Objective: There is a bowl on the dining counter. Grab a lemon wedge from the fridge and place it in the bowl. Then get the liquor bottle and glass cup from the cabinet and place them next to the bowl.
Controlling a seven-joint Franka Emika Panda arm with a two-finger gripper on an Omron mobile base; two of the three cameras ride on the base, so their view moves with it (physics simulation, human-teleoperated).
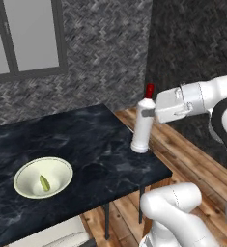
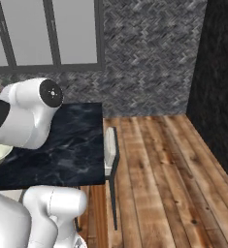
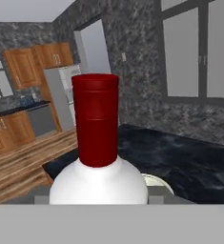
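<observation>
Gripping liquor bottle [image 1: 143,126] at dining counter [image 1: 95,144] edge, end effector [image 1: 148,113]

white liquor bottle [image 1: 143,129] red cap, cream bowl [image 1: 24,176], blue-black veined dining counter [image 1: 95,140]

Left base view: high behind arm, facing down over counter [image 1: 100,144], bowl [image 1: 42,178] at 8 o'clock. Right base view: shares counter [image 2: 76,145], floor at 3 o'clock. Hand view: very near liquor bottle [image 3: 96,157], looking level across the kitchen.
</observation>
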